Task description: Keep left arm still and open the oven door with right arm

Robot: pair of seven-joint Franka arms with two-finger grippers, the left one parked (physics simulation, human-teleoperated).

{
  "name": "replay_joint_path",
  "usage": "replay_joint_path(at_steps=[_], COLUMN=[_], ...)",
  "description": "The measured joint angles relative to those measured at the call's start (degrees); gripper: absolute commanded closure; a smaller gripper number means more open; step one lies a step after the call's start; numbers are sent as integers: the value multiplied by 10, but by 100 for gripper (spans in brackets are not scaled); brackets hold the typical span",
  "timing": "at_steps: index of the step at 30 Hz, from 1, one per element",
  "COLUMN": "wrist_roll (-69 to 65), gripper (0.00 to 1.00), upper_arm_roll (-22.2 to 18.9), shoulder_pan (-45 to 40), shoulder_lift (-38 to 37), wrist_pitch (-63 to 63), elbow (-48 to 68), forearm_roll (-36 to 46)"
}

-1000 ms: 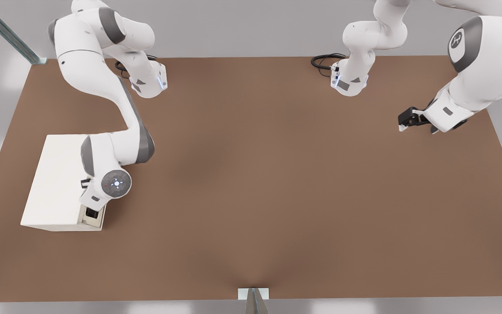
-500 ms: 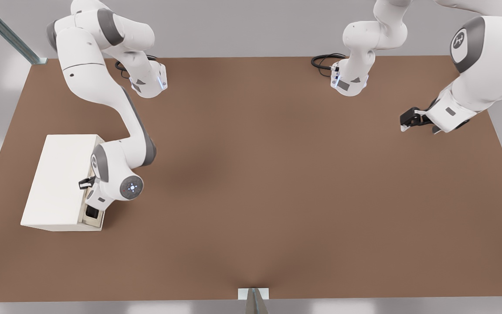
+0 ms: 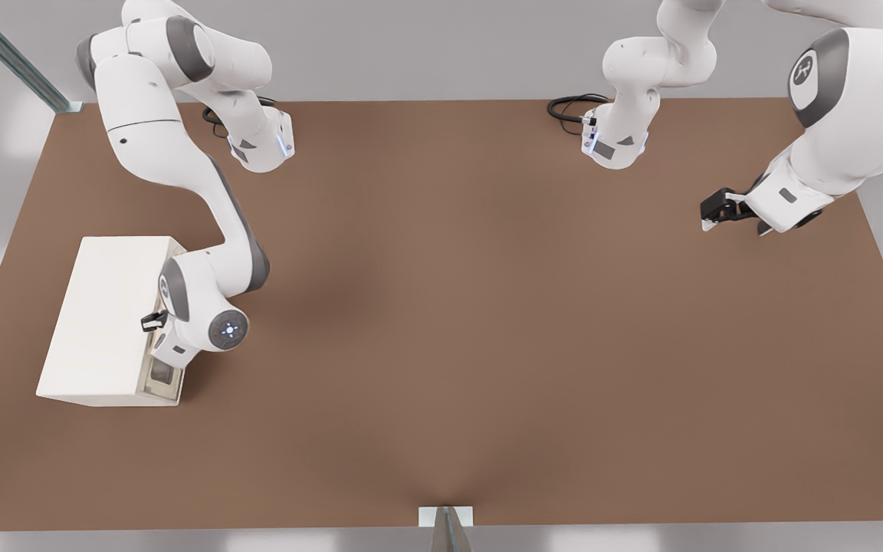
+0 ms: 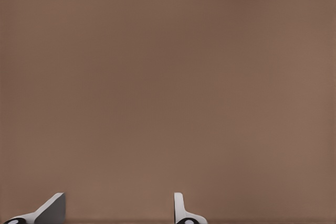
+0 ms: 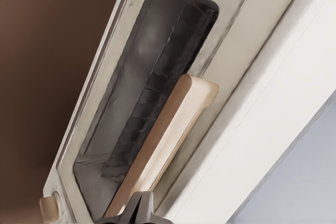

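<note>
The oven (image 3: 100, 318) stands near the desk's (image 3: 487, 322) edge at the front view's left, its oven door (image 5: 131, 114) facing the desk's middle. The right arm (image 3: 181, 192) reaches from the far edge, elbow bent, wrist turned down over the door. The gripper (image 5: 137, 214) sits at the pale bar handle (image 5: 168, 140); whether its fingers are parted or closed cannot be told.

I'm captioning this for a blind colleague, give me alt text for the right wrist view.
Close view of the oven door: cream frame, dark glass window, and a pale bar handle running along it. The gripper shows only as a dark tip at the handle's near end.
</note>
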Motion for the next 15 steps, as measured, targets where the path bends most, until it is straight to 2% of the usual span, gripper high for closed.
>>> replay_joint_path(at_steps=[11,15], wrist_roll=[7,8], gripper=[79,79], upper_arm_roll=[8,11], shoulder_pan=[26,48], shoulder_lift=[-2,23], wrist_pitch=[5,-19], elbow=[11,127], forearm_roll=[27,99])
